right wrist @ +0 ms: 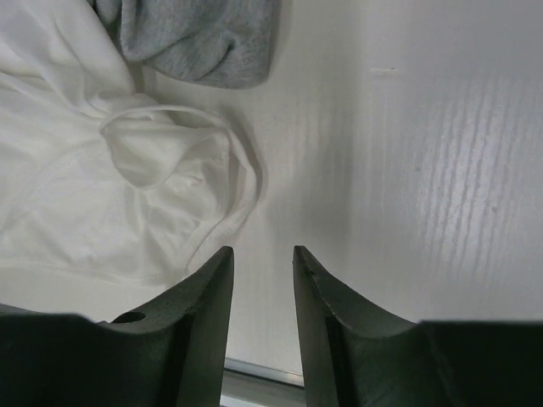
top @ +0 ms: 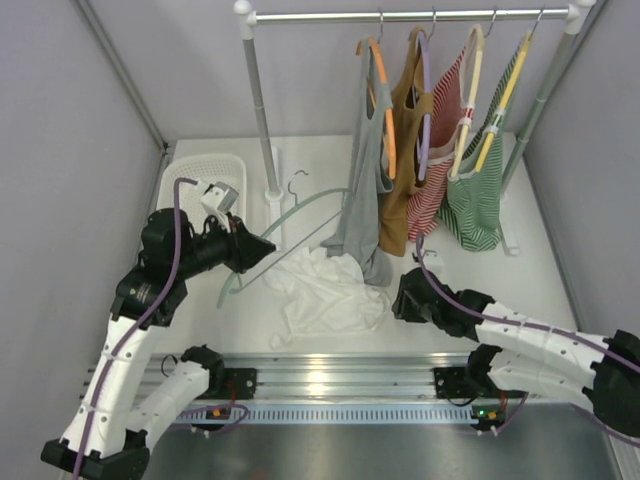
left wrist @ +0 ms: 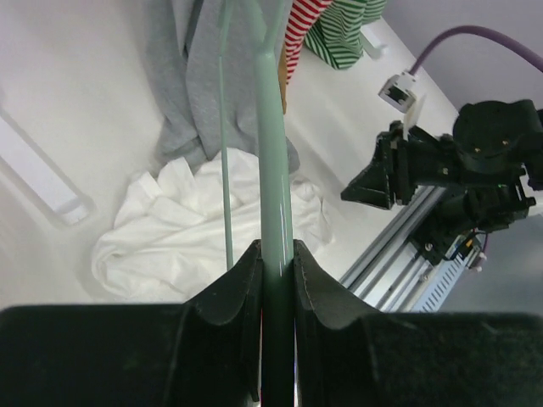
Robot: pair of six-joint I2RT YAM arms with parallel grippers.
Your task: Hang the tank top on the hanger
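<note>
From above: showed one hanger (top: 318, 196) clenched in the left gripper (top: 262, 247), one tank top (top: 325, 290) crumpled just right of it, four hung tops (top: 430, 170) beyond. Left wrist: cropped hanger's far end. Right wrist: showed right gripper (right wrist: 263, 253) released, empty; tank top cropped, just left.

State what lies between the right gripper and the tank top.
Only bare table separates the right gripper from the tank top, per the right wrist view.
</note>
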